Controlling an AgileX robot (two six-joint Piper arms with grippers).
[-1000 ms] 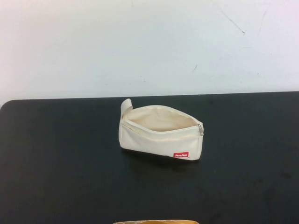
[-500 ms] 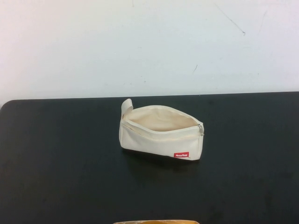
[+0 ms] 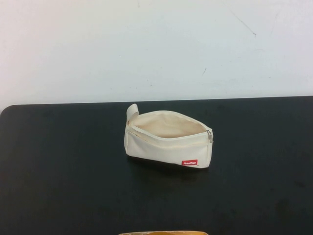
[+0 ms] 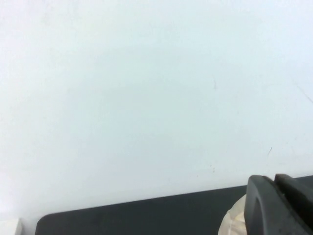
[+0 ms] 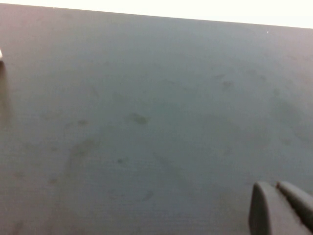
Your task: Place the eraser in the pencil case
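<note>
My pencil case [image 3: 168,142] is cream-white fabric with a paler cream lining showing in its open mouth, a small red label [image 3: 190,162] with white lettering on its front, and a silvery metal zipper pull [image 3: 210,135] at one end. It sits on a matte black tabletop [image 3: 63,166] (faintly smudged with darker blotches in my right wrist view), against a plain white wall [image 3: 98,49] marked by a few thin dark scratches. My left gripper [image 4: 281,205] shows as a dark charcoal-black shape, my right gripper [image 5: 281,208] as a duller grey one.
</note>
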